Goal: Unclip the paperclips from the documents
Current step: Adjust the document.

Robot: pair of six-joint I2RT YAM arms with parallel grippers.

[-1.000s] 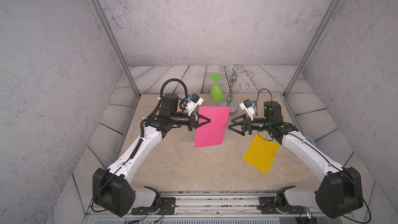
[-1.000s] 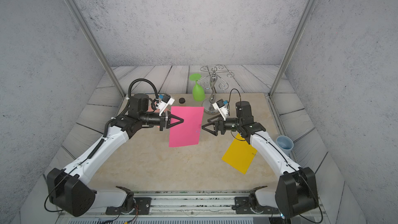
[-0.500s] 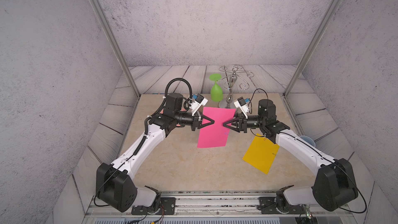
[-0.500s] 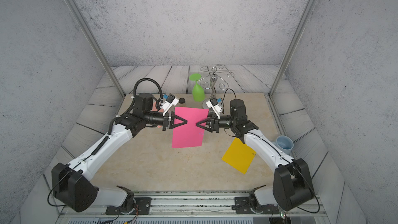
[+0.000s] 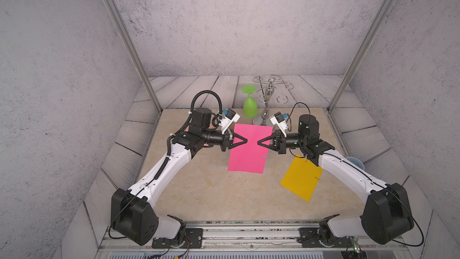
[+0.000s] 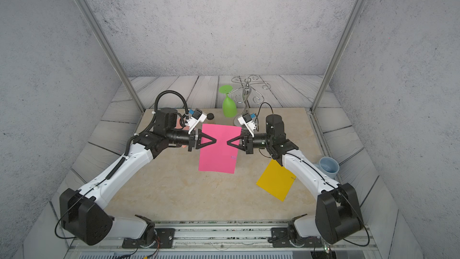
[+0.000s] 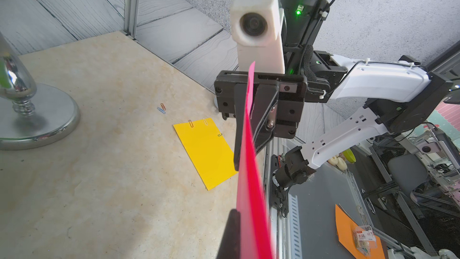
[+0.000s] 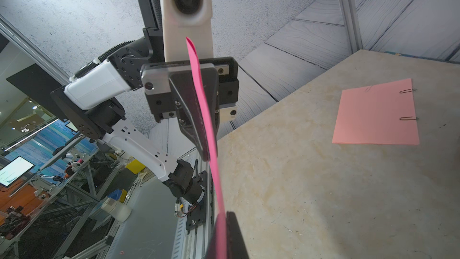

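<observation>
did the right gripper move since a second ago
Yes. In a top view the right gripper has shifted toward the left gripper, away from the unmoved yellow sheet, and its jaws have closed on the edge of the magenta sheet.

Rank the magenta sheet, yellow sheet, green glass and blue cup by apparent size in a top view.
1. magenta sheet, held up nearer the camera, so unsure
2. yellow sheet
3. green glass
4. blue cup, partly hidden

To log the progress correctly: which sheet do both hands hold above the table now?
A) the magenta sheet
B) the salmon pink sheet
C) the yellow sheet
A: the left hand and the right hand each grip an edge of the magenta sheet; the yellow sheet lies flat on the table.
</observation>
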